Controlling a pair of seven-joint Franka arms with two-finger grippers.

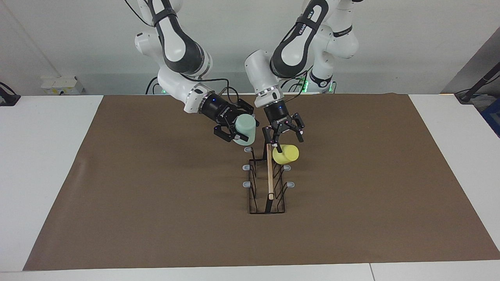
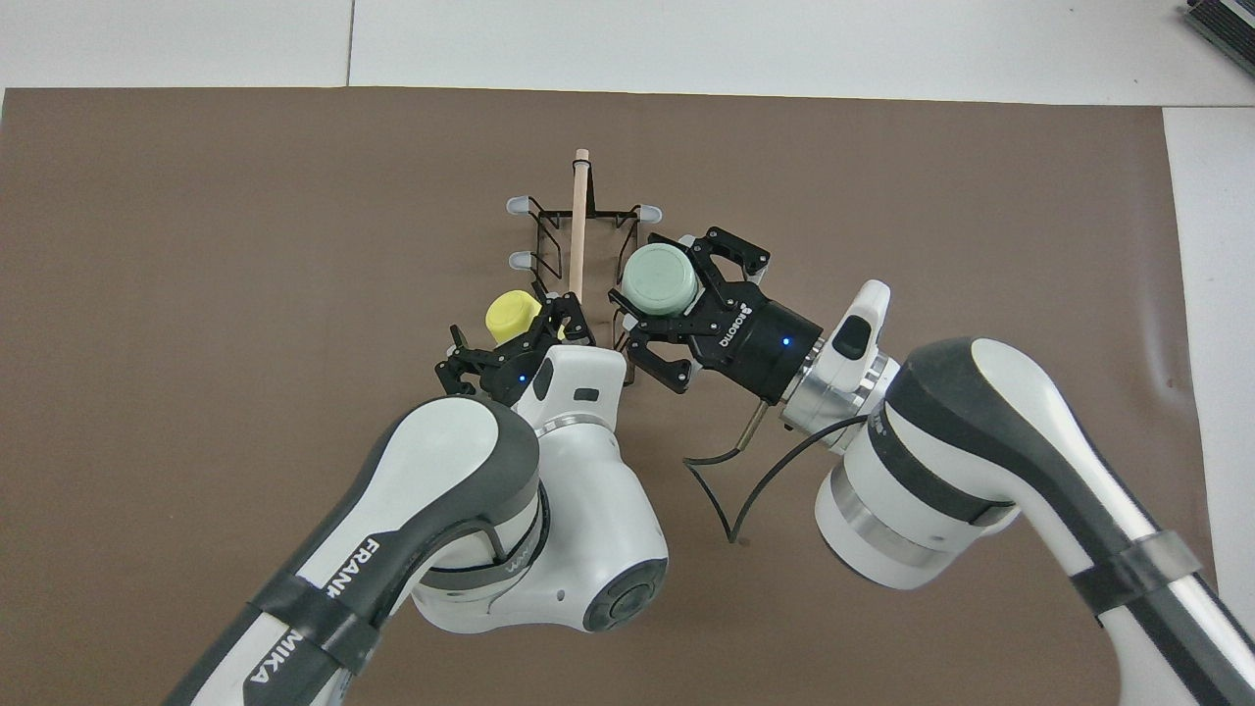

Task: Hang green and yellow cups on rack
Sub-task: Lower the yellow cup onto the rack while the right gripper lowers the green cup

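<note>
The black wire rack (image 1: 270, 181) (image 2: 579, 211) with its wooden rod stands mid-table. The yellow cup (image 1: 286, 153) (image 2: 513, 315) hangs tilted on the rack's prong nearest the robots, on the left arm's side. My left gripper (image 1: 284, 134) (image 2: 515, 341) hovers just above it, open, fingers spread clear of the cup. My right gripper (image 1: 239, 130) (image 2: 678, 296) is shut on the green cup (image 1: 245, 124) (image 2: 660, 278), held tilted over the nearest prong on the right arm's side; whether cup and prong touch I cannot tell.
A brown mat (image 1: 156, 203) covers most of the white table (image 1: 43, 156). Several grey-tipped prongs (image 1: 246, 184) farther from the robots stick out bare on both sides of the rack.
</note>
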